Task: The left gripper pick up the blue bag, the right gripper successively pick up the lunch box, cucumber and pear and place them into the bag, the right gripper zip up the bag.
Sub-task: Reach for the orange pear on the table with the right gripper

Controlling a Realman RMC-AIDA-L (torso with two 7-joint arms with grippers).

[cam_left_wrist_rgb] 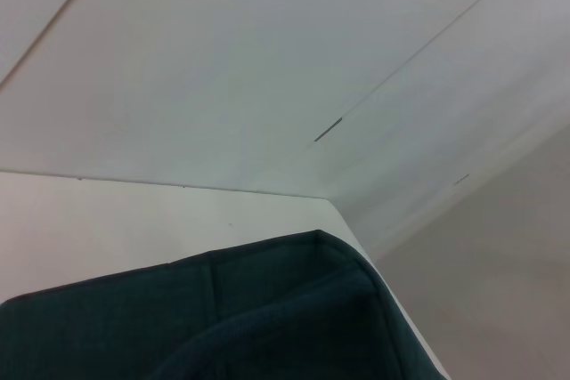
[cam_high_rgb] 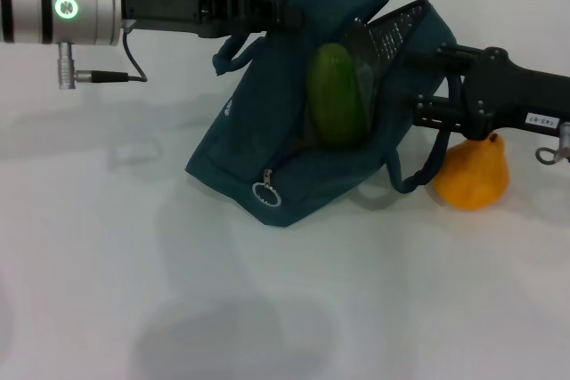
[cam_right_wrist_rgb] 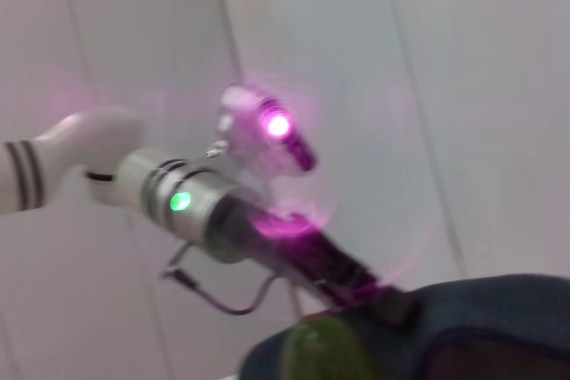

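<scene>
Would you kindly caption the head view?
Left gripper holds blue bag; right gripper draws back empty; pear waits.

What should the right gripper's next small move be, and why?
Probably back away, open and empty, as the long dark green cucumber is already in the dark teal-blue fabric bag. Much of it shows at the opening, beside the right gripper. The left gripper holds the bag's top edge up. The orange-yellow pear sits outside on the table.
</scene>
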